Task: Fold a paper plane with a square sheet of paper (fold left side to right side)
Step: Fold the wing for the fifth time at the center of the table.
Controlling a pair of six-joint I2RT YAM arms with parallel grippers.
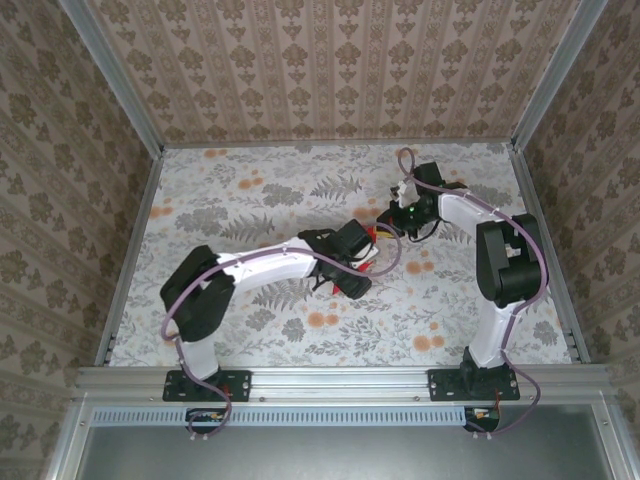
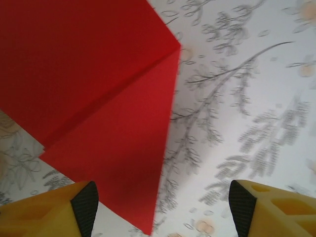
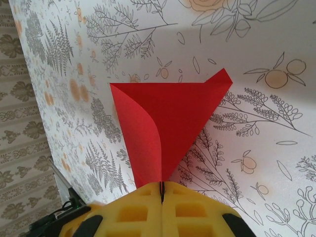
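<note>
The square sheet of paper (image 2: 98, 98) is bright red and folded, one flap lying over another along a diagonal crease. In the left wrist view its pointed lower tip reaches down between my left gripper's (image 2: 163, 212) yellow fingers, which stand wide open and apart from it. My right gripper (image 3: 162, 190) is shut on a corner of the sheet (image 3: 173, 113), whose left flap curls upward from the floral table. From above, the left gripper (image 1: 358, 268) hangs over the red paper (image 1: 352, 289) at table centre, with the right gripper (image 1: 380, 234) just behind it.
The table (image 1: 250, 200) has a floral cover with printed orange flowers and grey ferns. Patterned walls and metal rails (image 1: 130, 250) enclose it on three sides. Both arms meet near the middle, with the right arm's cable (image 1: 405, 160) looped behind.
</note>
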